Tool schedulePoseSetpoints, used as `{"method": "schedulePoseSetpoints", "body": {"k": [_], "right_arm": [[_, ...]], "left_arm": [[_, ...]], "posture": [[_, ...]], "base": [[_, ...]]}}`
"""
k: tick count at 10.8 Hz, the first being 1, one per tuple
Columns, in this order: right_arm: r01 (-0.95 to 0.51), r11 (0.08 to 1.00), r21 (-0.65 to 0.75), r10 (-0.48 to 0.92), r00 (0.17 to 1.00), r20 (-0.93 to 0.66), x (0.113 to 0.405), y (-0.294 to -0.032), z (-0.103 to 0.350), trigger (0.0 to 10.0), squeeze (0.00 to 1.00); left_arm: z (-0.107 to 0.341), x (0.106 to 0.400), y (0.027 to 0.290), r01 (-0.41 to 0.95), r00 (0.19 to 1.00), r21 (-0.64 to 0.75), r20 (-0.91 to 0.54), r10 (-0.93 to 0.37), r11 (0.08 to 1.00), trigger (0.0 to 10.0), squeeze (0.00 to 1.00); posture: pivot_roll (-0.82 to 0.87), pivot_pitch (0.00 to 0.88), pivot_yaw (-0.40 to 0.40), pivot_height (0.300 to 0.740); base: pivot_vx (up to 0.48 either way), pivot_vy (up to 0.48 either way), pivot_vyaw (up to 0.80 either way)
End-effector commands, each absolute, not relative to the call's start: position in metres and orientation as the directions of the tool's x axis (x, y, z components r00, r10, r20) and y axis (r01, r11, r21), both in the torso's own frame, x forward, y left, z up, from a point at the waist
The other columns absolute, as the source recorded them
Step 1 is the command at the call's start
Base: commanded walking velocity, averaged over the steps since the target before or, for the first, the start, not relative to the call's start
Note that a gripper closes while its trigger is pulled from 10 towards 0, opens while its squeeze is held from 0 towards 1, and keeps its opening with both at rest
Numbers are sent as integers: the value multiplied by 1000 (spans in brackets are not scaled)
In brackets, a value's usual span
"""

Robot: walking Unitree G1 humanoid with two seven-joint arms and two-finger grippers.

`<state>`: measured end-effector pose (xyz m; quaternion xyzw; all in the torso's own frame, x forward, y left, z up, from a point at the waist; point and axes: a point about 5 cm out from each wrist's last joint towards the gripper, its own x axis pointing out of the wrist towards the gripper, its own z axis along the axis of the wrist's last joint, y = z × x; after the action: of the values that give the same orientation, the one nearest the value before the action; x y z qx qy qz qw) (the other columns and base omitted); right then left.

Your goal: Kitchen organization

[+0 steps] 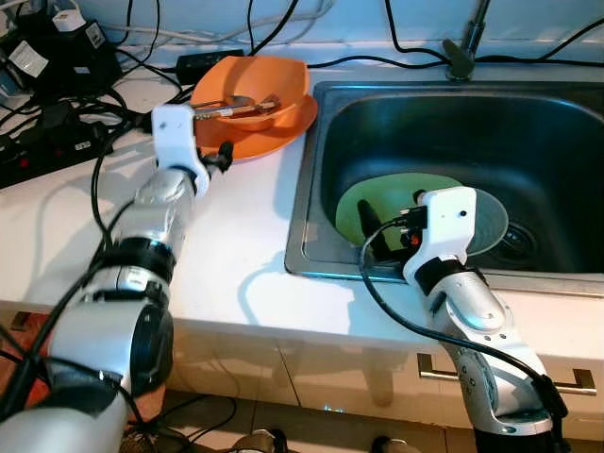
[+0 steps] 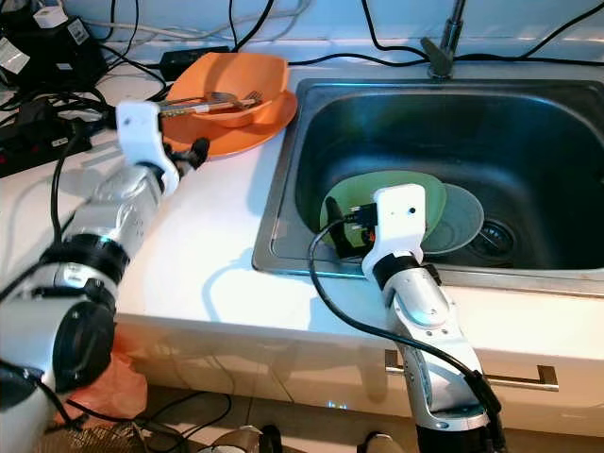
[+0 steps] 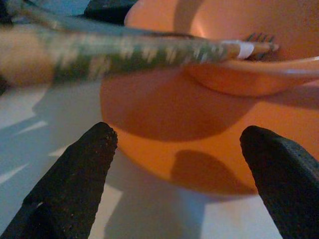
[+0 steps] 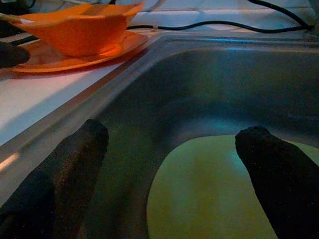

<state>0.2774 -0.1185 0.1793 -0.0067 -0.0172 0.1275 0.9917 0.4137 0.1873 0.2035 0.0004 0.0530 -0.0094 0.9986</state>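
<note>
An orange bowl stands on an orange plate at the back of the white counter, left of the sink. A fork and a utensil with a green patterned handle lie across the bowl. My left gripper is open just off the plate's near-left edge, low over the counter, holding nothing. In the steel sink a light green plate lies partly over a grey plate. My right gripper hangs open over the green plate's near-left part, with nothing between its fingers.
Power strips, adapters and black cables crowd the counter's back left, and more cables run along the wall. The tap stands behind the sink. Bare white counter lies between the plate and the front edge. Drawers with a handle are below.
</note>
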Motion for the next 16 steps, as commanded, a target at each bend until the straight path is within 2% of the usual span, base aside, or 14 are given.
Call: {"method": "schedulePoseSetpoints", "body": {"k": [1,5,7,11,16], "right_arm": [[-265,964,-24,266,963,44,275,-116,182,10000,0],[-266,963,-36,267,962,47,274,-115,182,10000,0],[-265,963,-41,267,962,47,274,-115,182,10000,0],[-260,965,-38,261,964,44,273,-115,181,10000,0],[-265,964,-37,267,963,47,276,-113,181,10000,0]], "left_arm": [[206,415,193,-4,993,30,-116,8,1000,10000,0],[198,415,190,-10,985,56,-170,20,998,10000,0],[190,414,189,-12,970,8,-242,13,1000,10000,0],[174,409,185,77,926,13,-371,-66,997,10000,0],[171,405,193,163,892,61,-435,-121,985,10000,0]], "posture": [[-5,145,122,740],[-12,145,122,740],[-14,148,122,740],[-13,154,132,740],[10,153,132,740]], "base": [[0,0,0],[0,0,0],[0,0,0],[0,0,0],[0,0,0]]}}
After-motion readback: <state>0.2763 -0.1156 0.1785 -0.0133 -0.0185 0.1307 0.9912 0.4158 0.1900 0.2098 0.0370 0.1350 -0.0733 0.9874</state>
